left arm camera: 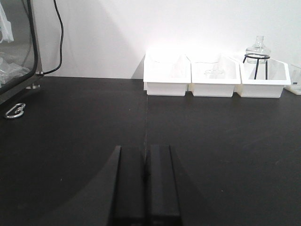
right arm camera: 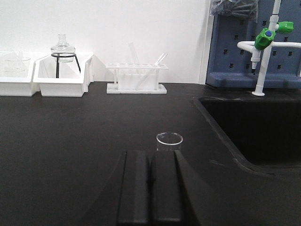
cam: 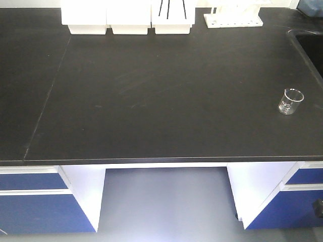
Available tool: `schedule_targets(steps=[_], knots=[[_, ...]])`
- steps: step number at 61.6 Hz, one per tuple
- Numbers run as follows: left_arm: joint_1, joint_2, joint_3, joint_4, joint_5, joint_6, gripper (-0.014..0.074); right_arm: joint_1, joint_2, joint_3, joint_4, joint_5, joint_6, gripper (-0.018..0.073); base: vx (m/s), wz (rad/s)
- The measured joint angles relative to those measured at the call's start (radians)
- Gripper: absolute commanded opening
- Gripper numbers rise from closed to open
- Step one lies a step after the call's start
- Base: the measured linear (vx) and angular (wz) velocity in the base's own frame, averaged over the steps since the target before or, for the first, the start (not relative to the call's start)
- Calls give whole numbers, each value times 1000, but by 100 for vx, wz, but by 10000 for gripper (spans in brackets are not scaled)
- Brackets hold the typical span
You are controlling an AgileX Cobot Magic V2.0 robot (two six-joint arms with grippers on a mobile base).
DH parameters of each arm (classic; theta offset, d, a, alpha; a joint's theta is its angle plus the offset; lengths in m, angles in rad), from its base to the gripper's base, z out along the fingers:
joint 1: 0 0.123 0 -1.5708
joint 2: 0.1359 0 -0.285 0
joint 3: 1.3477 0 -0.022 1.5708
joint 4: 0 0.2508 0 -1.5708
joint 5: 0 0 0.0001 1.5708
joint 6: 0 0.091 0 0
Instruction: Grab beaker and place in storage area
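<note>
The small clear glass beaker (cam: 290,101) stands upright on the black benchtop near its right edge. In the right wrist view the beaker (right arm camera: 169,141) stands well beyond the tips of my right gripper (right arm camera: 150,154), slightly right of its centre line, and apart from it. My right gripper is shut and empty. My left gripper (left arm camera: 144,149) is shut and empty over bare benchtop, far from the beaker. Only the tip of my right gripper shows in the front view, at the lower right edge. The storage area with the socket box is out of view.
Three white bins (cam: 129,17) and a white tube rack (cam: 233,19) line the back of the benchtop (cam: 151,101). A glass flask on a black stand (right arm camera: 61,49) sits in one bin. A sink (right arm camera: 254,129) with a green-handled tap (right arm camera: 263,40) lies right of the beaker.
</note>
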Motion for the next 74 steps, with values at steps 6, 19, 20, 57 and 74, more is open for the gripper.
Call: schedule_targets(steps=[6, 19, 20, 57, 74], knots=[[0, 0, 0, 0, 0, 0, -8, 0, 0, 0, 0, 0, 0, -8, 0, 0], [0, 0, 0, 0, 0, 0, -8, 0, 0, 0, 0, 0, 0, -8, 0, 0], [0, 0, 0, 0, 0, 0, -8, 0, 0, 0, 0, 0, 0, -8, 0, 0], [0, 0, 0, 0, 0, 0, -8, 0, 0, 0, 0, 0, 0, -8, 0, 0], [0, 0, 0, 0, 0, 0, -8, 0, 0, 0, 2, -37, 0, -8, 0, 0]])
